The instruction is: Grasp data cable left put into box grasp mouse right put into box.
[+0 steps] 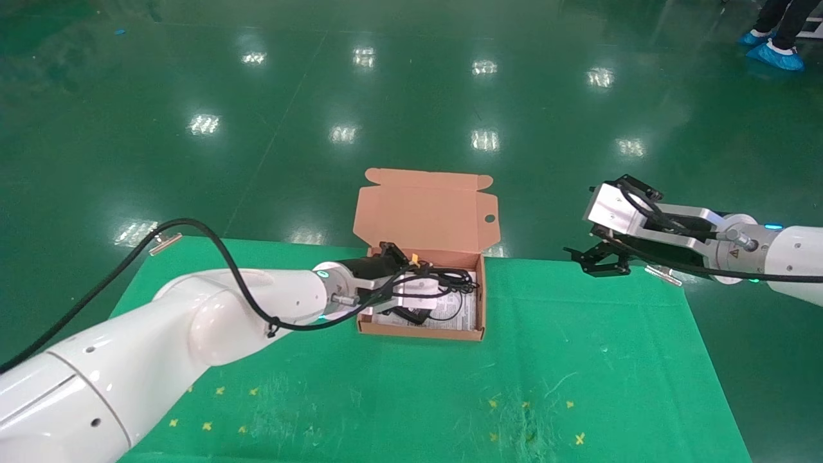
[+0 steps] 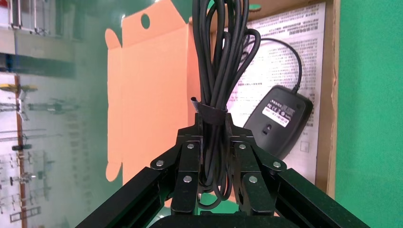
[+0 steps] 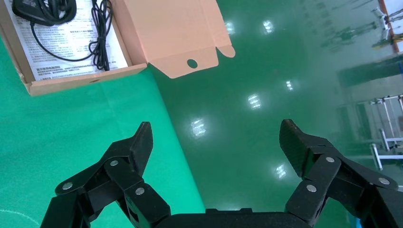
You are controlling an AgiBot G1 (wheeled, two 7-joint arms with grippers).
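The left pincer point(image 2: 214, 137) hangs over the box point(image 1: 477, 302), clenched on the bundled data cable point(image 2: 219, 71), whose coils are bound by a dark strap just at the fingertips. In the box the mouse point(image 2: 280, 121) lies belly up on the white printed sheet point(image 2: 285, 42), its label showing; its thin cord runs to a second, thinner bundle lying in the box. The flap lid point(image 1: 427, 206) stands open. Well to the right, the right pincer point(image 3: 216, 142) hovers past the green surface point(image 1: 578, 360) edge, released and holding nothing.
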